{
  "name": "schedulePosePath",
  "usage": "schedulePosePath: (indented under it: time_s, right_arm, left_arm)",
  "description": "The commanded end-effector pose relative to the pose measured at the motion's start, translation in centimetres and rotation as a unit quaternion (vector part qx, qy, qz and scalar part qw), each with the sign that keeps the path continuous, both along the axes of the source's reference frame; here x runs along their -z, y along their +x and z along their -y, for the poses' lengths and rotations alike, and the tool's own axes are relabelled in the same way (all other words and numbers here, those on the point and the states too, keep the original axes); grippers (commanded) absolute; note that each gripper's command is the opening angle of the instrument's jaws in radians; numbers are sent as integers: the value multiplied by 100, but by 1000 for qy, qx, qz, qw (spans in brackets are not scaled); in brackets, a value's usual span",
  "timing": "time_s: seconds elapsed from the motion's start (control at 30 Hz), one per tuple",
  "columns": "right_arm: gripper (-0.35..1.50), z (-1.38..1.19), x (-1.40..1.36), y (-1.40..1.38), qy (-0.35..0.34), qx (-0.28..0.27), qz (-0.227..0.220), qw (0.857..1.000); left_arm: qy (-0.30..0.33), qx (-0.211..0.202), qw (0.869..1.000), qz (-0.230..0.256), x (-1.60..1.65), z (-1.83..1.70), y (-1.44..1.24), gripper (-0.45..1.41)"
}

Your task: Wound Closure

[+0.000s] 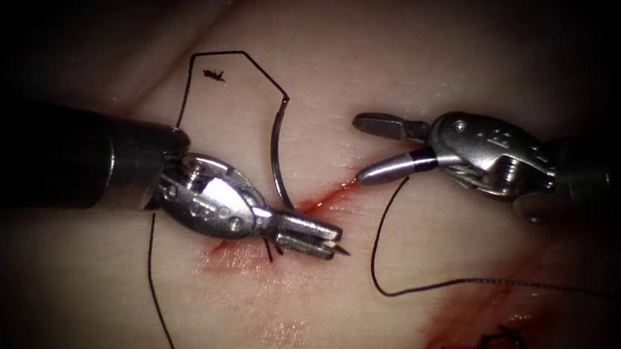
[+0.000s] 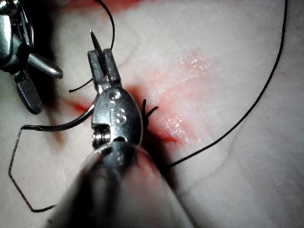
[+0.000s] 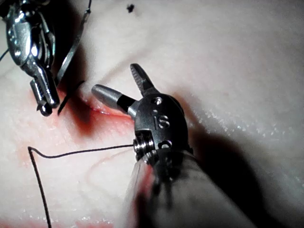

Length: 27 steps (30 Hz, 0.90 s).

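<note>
The needle point(image 1: 276, 155) is seen held clear of the tissue point(image 1: 406, 61), its body arching up above the cut point(image 1: 327, 195), with the thread point(image 1: 240, 60) running from its blunt end in an angular loop over the upper part of the tissue. Its point is seen poking out just past the jaws of the left tool point(image 1: 328, 242), which are pressed together on the needle close to the tip, at the lower edge of the cut on the left side; the same grip is seen in the left wrist view, where the left tool point(image 2: 102, 61) is closed with the sharp tip projecting beyond it. The right tool point(image 1: 372, 146) is held just right of the cut, apart from the needle, its jaws spread wide and nothing held between them; in its own view the right tool point(image 3: 118, 88) is likewise spread above the red fluid point(image 3: 102, 116). A second run of thread point(image 1: 385, 258) is curved across the tissue below the right tool. For the grip in hand to be done well, it is judged that the needle should be followed along its own curve rather than pulled straight, and the tip kept clear of the jaws' faces so it is not blunted. The left shaft is laid in from the left, wrist bent down toward the cut; the right is brought in level, wrist nearly straight.
</note>
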<state>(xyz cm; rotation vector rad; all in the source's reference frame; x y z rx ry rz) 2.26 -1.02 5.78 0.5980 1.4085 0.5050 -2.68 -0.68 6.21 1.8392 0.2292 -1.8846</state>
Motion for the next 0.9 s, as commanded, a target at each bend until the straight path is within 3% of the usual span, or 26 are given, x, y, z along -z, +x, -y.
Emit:
schedulePosePath:
  time_s: [0.03,0.23,0.47,0.73,0.83,0.87,0.9]
  right_arm:
    - [108,9,-2,20,9,2,-16,1000]
    - [110,13,7,51,21,-4,-53,998]
    - [110,10,21,60,38,-2,-79,996]
    - [103,10,17,67,51,-6,-76,996]
    - [78,11,15,71,52,-9,-77,996]
    - [2,13,13,75,53,-12,-79,995]
    - [-35,14,13,76,53,-12,-80,995]
  left_arm:
    - [-4,-1,1000,2,-7,5,-8,-45]
    - [-14,-9,1000,7,-12,13,-18,-45]
    - [-16,-11,1000,6,-12,15,-18,-45]
    - [-17,-14,1000,6,-10,18,-21,-45]
    - [-16,-14,1000,7,-8,18,-22,-45]
    - [-16,-13,1000,6,-7,18,-22,-45]
    - [-16,-12,1000,5,-6,17,-23,-45]
